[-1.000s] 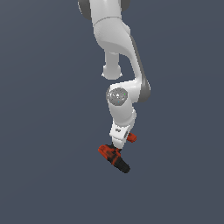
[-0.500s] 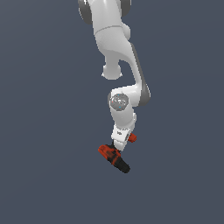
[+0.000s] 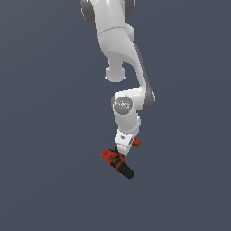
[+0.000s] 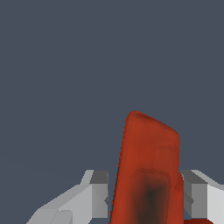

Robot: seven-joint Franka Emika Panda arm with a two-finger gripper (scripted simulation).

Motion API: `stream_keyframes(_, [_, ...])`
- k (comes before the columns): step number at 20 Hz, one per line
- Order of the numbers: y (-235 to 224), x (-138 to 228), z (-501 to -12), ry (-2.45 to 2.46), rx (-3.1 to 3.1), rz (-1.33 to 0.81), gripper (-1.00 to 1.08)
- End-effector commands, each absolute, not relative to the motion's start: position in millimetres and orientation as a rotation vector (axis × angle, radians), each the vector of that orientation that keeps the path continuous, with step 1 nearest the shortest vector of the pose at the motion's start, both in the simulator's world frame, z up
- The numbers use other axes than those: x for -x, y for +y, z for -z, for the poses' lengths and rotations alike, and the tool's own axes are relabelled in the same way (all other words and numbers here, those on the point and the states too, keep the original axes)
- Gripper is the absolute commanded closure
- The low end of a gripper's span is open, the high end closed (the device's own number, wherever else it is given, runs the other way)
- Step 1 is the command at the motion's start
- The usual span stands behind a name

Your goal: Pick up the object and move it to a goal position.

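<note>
Plain grey-blue ground, no goal marker visible. Drill point(image 3: 117, 163): directly beneath the gripper point(image 3: 120, 152), red body between its fingers point(image 4: 98, 194) (jaws closed on it), long axis slanting down toward the exterior view's right, chuck lowest.

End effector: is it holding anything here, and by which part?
The end effector appears closed on the drill, its fingers flanking the red body; exact contact cannot be confirmed.

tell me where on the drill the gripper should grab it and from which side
Grip the drill across its red body, coming from above. In the wrist view the red body sits between the two fingers, narrow enough to span. The gripper looks already placed so; whether it has closed is unclear.
</note>
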State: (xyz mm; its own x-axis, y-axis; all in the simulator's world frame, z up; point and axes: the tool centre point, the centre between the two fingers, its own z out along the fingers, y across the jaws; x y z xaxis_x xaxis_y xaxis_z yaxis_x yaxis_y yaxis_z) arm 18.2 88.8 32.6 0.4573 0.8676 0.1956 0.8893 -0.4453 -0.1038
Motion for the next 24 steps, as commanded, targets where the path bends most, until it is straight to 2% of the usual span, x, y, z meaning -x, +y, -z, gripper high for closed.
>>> stream_keyframes(1, [88.8,-18.2,-32.5,-1.535,2.513,0.168,1.08])
stream_keyframes(12, [93.0,-5.7,-56.8,-1.535,2.514,0.167,1.08])
stream_keyframes(24, [107.5,35.5,-137.9,-1.538,2.517,0.163,1.08])
